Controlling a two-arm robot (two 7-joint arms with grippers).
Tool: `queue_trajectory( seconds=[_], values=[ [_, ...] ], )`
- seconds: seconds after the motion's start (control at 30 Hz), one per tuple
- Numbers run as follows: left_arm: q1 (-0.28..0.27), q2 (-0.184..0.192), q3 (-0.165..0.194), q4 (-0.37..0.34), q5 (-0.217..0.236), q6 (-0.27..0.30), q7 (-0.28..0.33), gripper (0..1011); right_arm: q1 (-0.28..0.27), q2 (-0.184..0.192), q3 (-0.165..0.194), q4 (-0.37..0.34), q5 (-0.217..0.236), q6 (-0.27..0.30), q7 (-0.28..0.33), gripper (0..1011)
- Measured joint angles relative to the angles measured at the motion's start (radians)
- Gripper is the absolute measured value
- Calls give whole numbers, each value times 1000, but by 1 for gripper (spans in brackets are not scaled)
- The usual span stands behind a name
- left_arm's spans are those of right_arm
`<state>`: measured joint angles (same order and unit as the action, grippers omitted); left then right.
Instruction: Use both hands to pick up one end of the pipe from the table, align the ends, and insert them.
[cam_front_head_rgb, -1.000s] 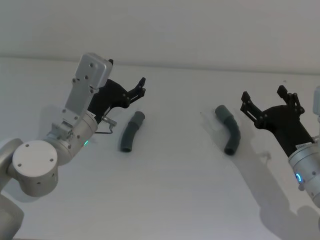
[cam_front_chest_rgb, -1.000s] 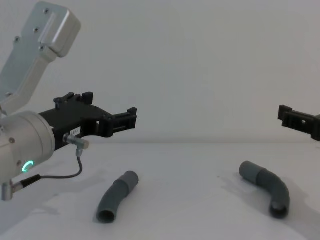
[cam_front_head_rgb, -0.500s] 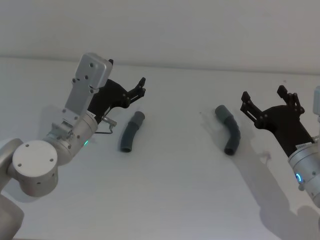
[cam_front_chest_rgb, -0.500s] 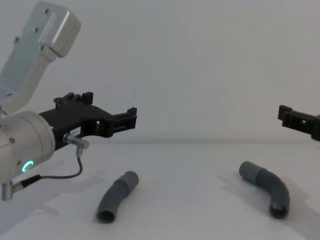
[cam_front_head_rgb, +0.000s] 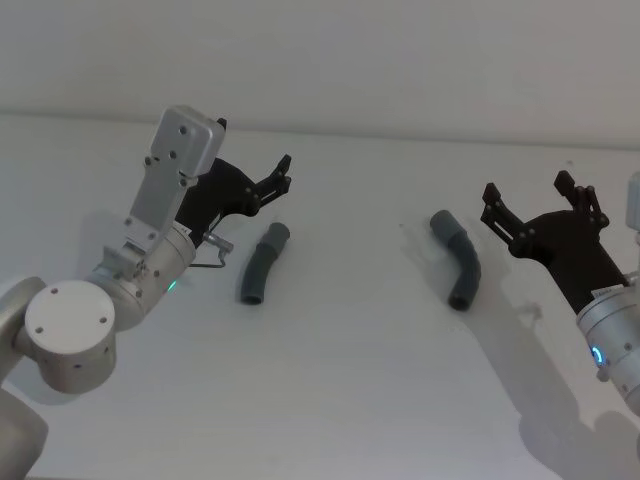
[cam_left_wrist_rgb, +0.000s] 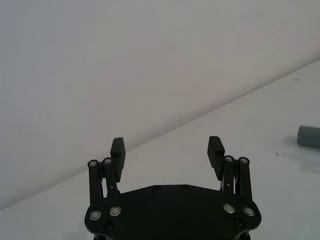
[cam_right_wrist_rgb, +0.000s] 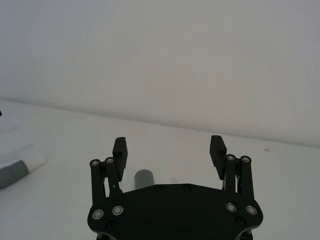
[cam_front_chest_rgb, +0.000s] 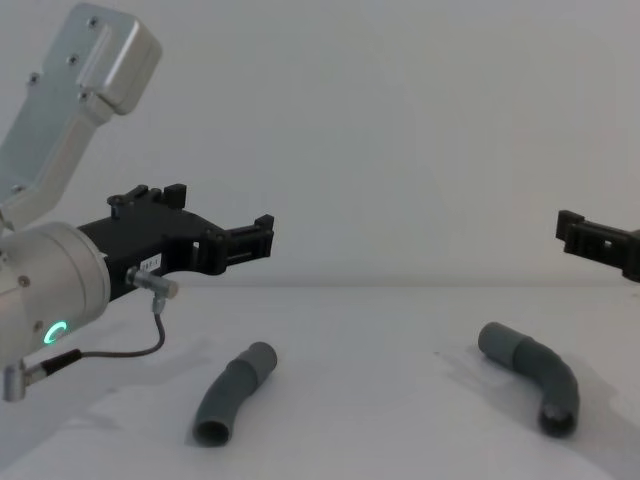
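Head view | left tool (cam_front_head_rgb: 285, 173) wide open, empty | right tool (cam_front_head_rgb: 527, 190) wide open, empty

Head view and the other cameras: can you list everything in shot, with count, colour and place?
left pipe piece: one, dark grey, bent, lying on the table beside the left gripper.
right pipe piece: one, dark grey, bent, lying on the table beside the right gripper.
table: one, white, under both pieces.
wall: one, white, behind the table.
left gripper: one, black, open, raised over the table, holding nothing.
right gripper: one, black, open, raised over the table, holding nothing.
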<state>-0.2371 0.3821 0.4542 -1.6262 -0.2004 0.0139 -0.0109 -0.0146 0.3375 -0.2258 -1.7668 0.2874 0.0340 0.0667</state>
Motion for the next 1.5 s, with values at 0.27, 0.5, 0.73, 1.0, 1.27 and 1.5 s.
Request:
queue_trajectory(
  seconds=[0.27, 0.5, 0.73, 1.0, 1.27, 1.5],
  values=[
    [0, 0, 0, 0, 0, 0, 0, 1000, 0, 0, 0, 0, 0, 0, 0, 1000],
    [0, 0, 0, 0, 0, 0, 0, 1000, 0, 0, 0, 0, 0, 0, 0, 1000],
    [0, 0, 0, 0, 0, 0, 0, 1000, 0, 0, 0, 0, 0, 0, 0, 1000],
    [0, 0, 0, 0, 0, 0, 0, 1000, 0, 0, 0, 0, 0, 0, 0, 1000],
    [0, 0, 0, 0, 0, 0, 0, 1000, 0, 0, 0, 0, 0, 0, 0, 1000],
    [0, 0, 0, 0, 0, 0, 0, 1000, 0, 0, 0, 0, 0, 0, 0, 1000]
  ],
)
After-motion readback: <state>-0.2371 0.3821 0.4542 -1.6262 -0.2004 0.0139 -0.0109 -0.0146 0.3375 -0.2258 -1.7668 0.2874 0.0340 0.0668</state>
